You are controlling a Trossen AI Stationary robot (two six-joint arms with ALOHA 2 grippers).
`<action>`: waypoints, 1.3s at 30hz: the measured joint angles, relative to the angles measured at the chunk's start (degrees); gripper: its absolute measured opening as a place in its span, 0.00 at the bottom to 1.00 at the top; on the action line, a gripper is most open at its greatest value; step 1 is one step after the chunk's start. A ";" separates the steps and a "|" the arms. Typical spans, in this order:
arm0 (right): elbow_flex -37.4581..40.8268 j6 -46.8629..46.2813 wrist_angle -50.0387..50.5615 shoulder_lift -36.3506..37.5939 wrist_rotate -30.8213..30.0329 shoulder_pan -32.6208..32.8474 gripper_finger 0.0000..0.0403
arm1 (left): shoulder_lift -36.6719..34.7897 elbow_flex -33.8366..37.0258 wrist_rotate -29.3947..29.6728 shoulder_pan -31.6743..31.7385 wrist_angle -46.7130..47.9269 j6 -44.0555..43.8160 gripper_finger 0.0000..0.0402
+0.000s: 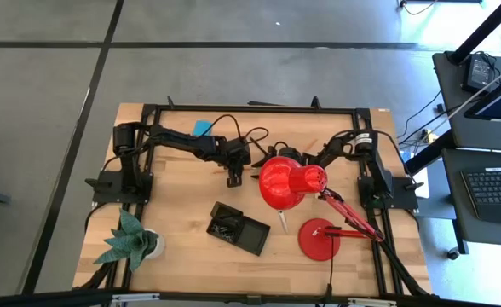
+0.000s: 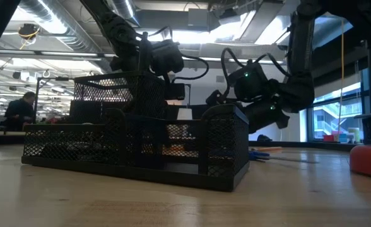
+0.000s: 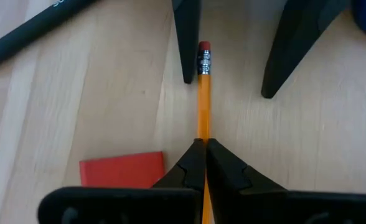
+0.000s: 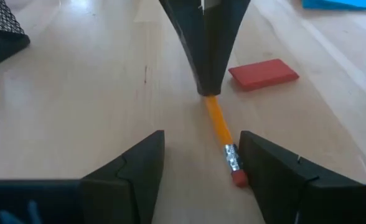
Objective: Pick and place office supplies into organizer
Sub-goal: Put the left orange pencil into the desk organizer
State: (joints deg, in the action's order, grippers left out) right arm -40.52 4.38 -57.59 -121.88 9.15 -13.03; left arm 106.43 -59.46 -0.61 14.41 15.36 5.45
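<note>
An orange wooden pencil (image 3: 204,106) with a red eraser tip (image 3: 204,47) lies on the table behind the organizer (image 1: 238,227), a low black mesh tray. My left gripper (image 3: 203,144) points down on it and is shut on its shaft. My right gripper (image 4: 201,140) is open. Its fingers stand either side of the pencil's eraser end (image 4: 238,177), which lies close beside one finger (image 4: 264,171); I cannot tell whether they touch. A small flat red piece (image 3: 122,169) lies beside the pencil. A black pen (image 3: 27,31) and the blue sticky pad (image 1: 202,128) lie farther off. My left gripper pinches the pencil's shaft (image 3: 203,134) between its two fingertips, some way back from the eraser end. The fingers (image 4: 205,56) come from above, pointing down, and lie across the pencil. The eraser end rests low at the table. More of the pencil's shaft shows beyond the fingers.
The red desk lamp's shade (image 1: 289,183) hangs over the table's middle and hides part of my right arm in the high view. Its round base (image 1: 319,240) stands near the near right edge. A green paper plant (image 1: 131,240) stands at the near left corner.
</note>
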 joint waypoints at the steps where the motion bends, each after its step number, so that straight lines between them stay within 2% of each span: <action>1: -0.03 -0.09 -0.18 -0.17 0.00 -0.08 0.53 | 0.00 -0.01 -0.01 0.00 0.36 -0.10 0.01; 10: -0.12 -1.08 1.36 -0.31 0.49 -0.91 0.53 | -0.22 -0.17 -0.25 -0.02 4.61 -0.22 0.01; 18: -0.10 -1.58 2.03 -0.31 2.77 -1.45 0.52 | -0.11 -0.06 -0.65 -0.04 2.15 0.21 0.01; 31: -0.08 -1.22 2.63 -0.42 2.82 -2.11 0.32 | -0.15 0.00 -0.68 -0.04 5.55 -0.35 0.01; 39: -0.06 -1.30 2.63 -0.45 2.90 -2.20 0.29 | -0.09 0.00 -0.67 -0.07 4.06 -0.37 0.01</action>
State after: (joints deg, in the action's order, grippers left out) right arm -40.58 3.07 -54.96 -122.32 12.04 -15.22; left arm 106.34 -59.46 -1.28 14.35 19.42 5.08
